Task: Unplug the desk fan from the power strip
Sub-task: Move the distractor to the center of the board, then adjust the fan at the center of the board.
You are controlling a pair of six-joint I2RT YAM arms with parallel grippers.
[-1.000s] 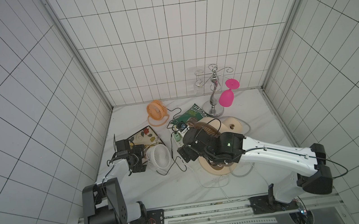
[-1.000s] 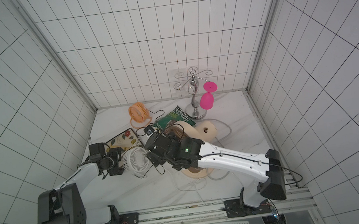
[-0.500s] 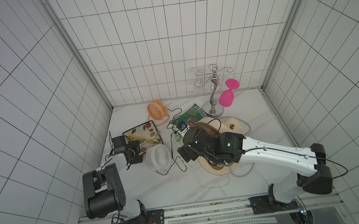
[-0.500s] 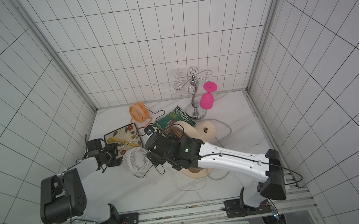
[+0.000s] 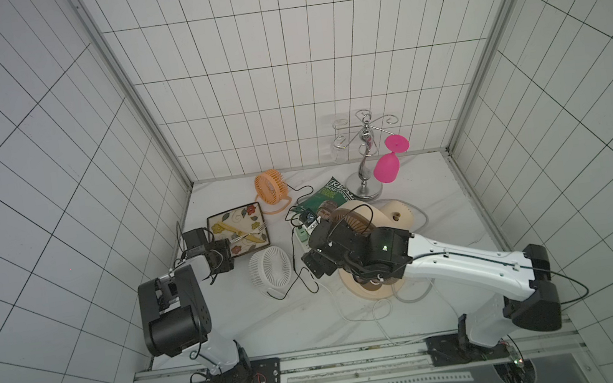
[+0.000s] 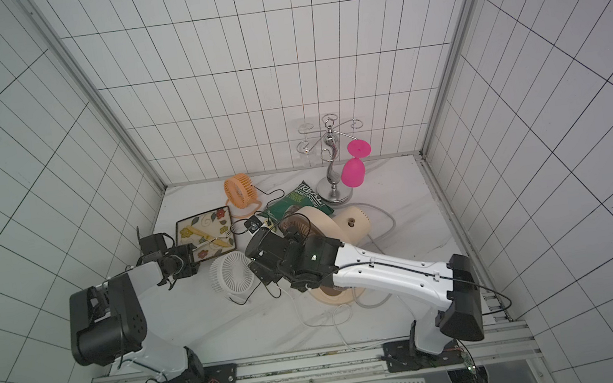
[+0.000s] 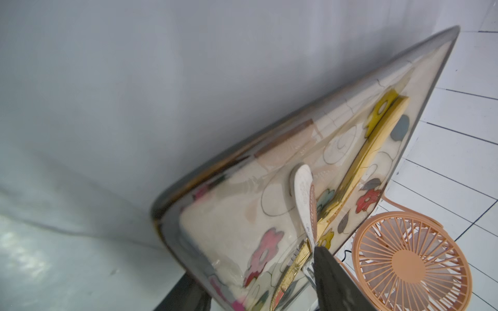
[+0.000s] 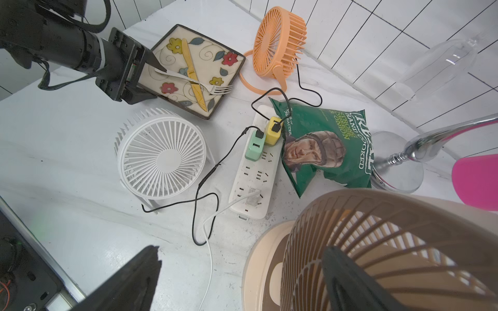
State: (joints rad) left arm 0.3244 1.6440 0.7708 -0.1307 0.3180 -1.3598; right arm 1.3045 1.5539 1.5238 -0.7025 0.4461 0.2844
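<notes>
Lying beyond right jaws: power strip (image 8: 253,172)

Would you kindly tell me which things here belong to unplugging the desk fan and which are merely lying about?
Job: power strip; green adapter, cord to white fan; yellow adapter, cord to orange fan; clear plug; beige fan. Which fan is meant I cannot tell.

Lying about: plate, knife, fork, chip bag, glass rack, pink glass.
</notes>
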